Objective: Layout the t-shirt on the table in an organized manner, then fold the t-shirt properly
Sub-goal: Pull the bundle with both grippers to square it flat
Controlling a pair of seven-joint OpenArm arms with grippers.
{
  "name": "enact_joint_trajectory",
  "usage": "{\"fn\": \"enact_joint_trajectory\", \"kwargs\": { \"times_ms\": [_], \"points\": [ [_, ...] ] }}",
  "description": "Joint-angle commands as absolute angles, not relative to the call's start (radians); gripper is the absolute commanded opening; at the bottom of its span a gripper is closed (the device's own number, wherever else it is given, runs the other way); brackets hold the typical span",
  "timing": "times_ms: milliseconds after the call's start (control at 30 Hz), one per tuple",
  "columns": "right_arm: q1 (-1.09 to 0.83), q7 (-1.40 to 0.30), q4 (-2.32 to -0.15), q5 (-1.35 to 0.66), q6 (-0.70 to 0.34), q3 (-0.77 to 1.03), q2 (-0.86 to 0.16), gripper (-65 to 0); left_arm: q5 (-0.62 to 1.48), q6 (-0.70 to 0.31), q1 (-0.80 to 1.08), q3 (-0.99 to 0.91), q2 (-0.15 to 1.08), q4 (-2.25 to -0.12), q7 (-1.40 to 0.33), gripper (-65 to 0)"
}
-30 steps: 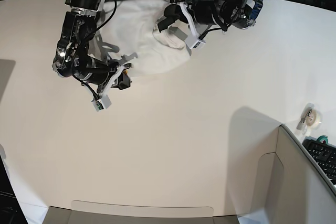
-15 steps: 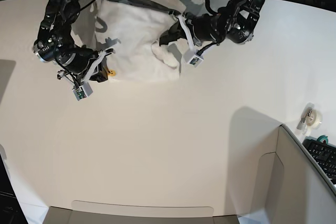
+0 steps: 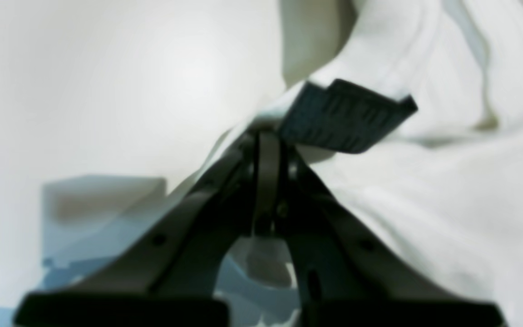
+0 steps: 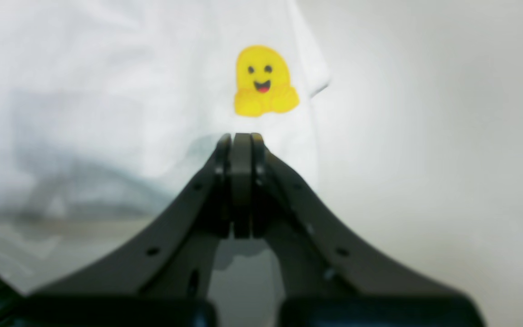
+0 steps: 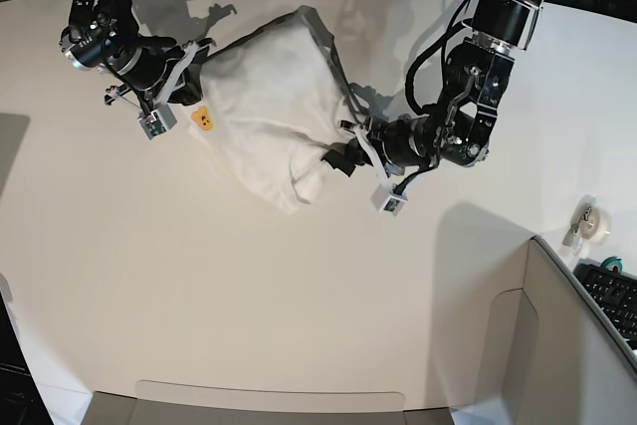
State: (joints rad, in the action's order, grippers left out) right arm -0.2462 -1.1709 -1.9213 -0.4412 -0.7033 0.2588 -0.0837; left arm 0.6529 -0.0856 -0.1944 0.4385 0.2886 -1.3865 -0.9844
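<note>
- Clamping white cloth, the left gripper (image 3: 266, 150) shows in the left wrist view with its jaws pressed together on an edge of the t-shirt (image 3: 425, 195); the fabric runs up and to the right of the tips in soft folds.
- A dark ribbed gripper pad (image 3: 345, 116) sticks out just above and right of the closed tips, touching the cloth. To the left of the claw lies the bare white table (image 3: 107, 91).
- In the right wrist view, the right gripper (image 4: 241, 150) has its jaws together, with the t-shirt (image 4: 107, 91) spreading ahead and to the left of the tips; whether cloth is pinched between them cannot be told here.
- A yellow smiling-face print (image 4: 265, 81) sits on the shirt just beyond the tips, near the shirt's right edge. Right of the claw is plain table (image 4: 425, 136).
- In the base view, the t-shirt (image 5: 269, 116) is held up off the table (image 5: 299, 306), stretched between the two claws. The right gripper (image 5: 187, 82) meets its upper left edge, beside the yellow print (image 5: 202, 119); the left gripper (image 5: 343, 151) holds its lower right edge.
- A tape roll (image 5: 595, 223) lies well apart, near a grey panel (image 5: 557, 335) and a keyboard (image 5: 612, 296).
</note>
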Motion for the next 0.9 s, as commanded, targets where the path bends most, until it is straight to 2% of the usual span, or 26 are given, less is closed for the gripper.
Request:
{"fn": "enact_joint_trajectory", "kwargs": {
  "times_ms": [0, 600, 867],
  "points": [
    [-0.246, -1.152, -1.942, -0.452, -0.698, 0.257, -0.085, -65.0, 0.55, -0.044, -0.202, 0.438, 0.292, -1.356, -1.038, -64.9],
    [-0.282, -1.153, -2.025, -0.45, -0.698, 0.254, -0.016, -65.0, 0.55, -0.045, -0.302, 0.438, 0.156, -1.333, -1.03, -64.9],
    [-0.283, -1.153, -2.026, -0.45, -0.698, 0.186, -0.004, -65.0, 0.55, -0.045, -0.346, 0.44, 0.099, -1.314, -1.032, -64.9]
  ]
}}
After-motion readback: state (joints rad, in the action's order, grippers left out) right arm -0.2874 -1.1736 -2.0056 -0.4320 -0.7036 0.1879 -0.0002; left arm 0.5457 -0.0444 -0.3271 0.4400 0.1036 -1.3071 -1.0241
